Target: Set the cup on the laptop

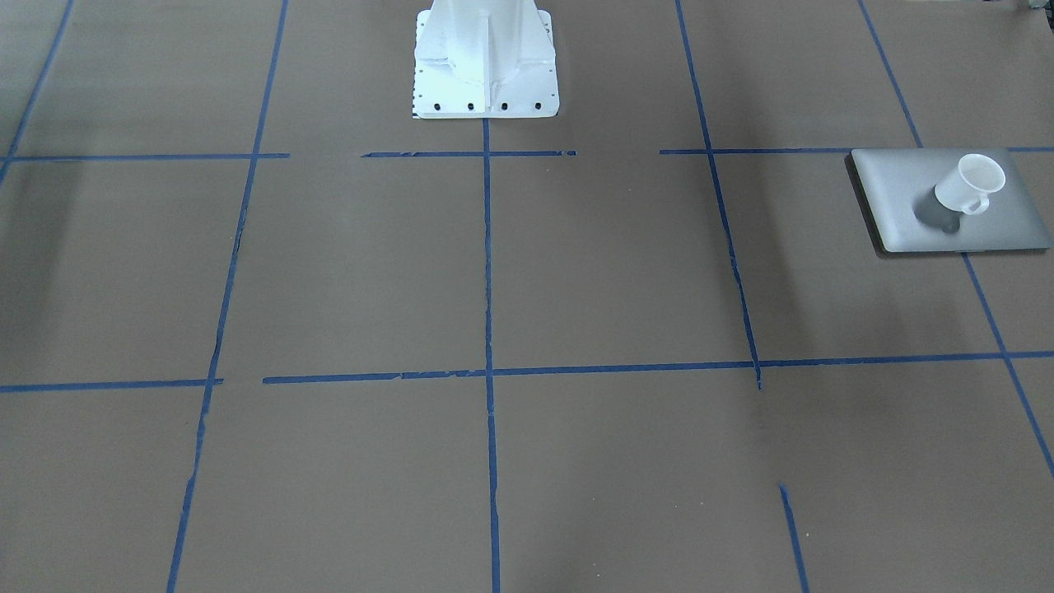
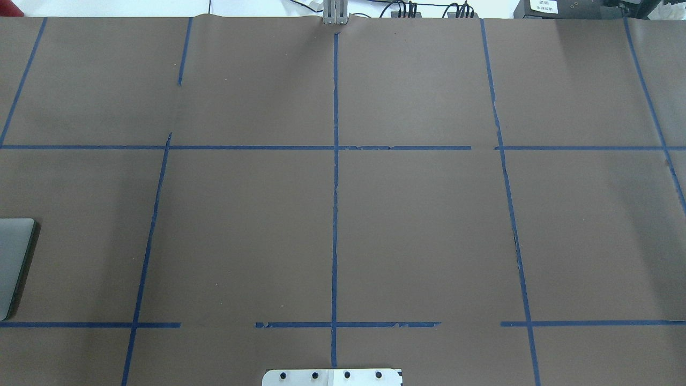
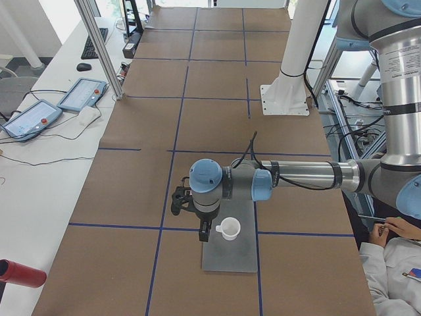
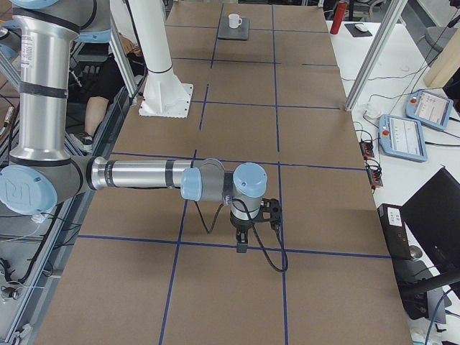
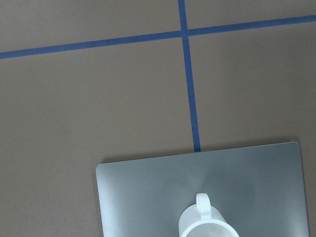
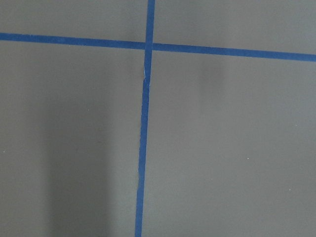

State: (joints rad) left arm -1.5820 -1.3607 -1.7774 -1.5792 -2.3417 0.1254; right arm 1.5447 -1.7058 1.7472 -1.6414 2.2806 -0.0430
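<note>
The white cup point(image 1: 972, 183) stands upright on the closed silver-grey laptop point(image 1: 947, 206) at the table's end on my left side. The left wrist view shows the laptop point(image 5: 163, 192) from above, with the cup point(image 5: 205, 224) cut off by the bottom edge, its handle pointing away. The left gripper point(image 3: 205, 230) hangs above the laptop point(image 3: 230, 253) beside the cup point(image 3: 229, 228), apart from it. The right gripper point(image 4: 242, 244) points down over bare table, far from the cup point(image 4: 234, 21). Both grippers show only in side views, so I cannot tell if they are open or shut.
The white pedestal base point(image 1: 486, 66) stands at mid table on the robot's side. Blue tape lines grid the brown table cover. A side bench holds teach pendants point(image 3: 82, 93) and a red cylinder point(image 3: 20, 273). An operator point(image 3: 398, 263) sits beside the robot.
</note>
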